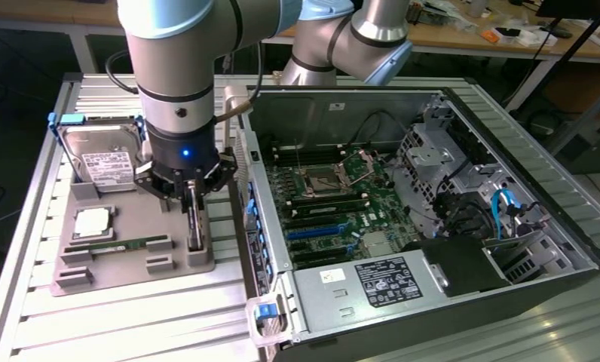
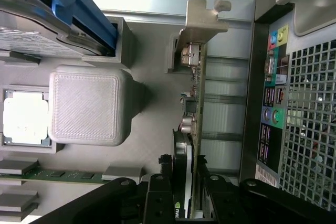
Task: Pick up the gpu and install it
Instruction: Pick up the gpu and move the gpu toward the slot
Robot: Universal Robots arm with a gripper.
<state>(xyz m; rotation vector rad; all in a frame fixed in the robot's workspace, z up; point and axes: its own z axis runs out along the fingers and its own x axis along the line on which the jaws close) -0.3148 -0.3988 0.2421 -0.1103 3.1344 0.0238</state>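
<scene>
The task looks barely begun: the pincer is pinching the gpu, which stands on edge in its slot on the grey tray, beside the open computer case. Nothing is installed yet. The card is thin: a green board with a black cooler and a silver bracket at one end.

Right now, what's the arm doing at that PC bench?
The arm's gripper is down over the gray tray beside the open PC case. Its jaws are closed on the gpu, which stands on edge in the tray. The card looks seated there, not lifted out, so nothing is installed in the case yet.
</scene>
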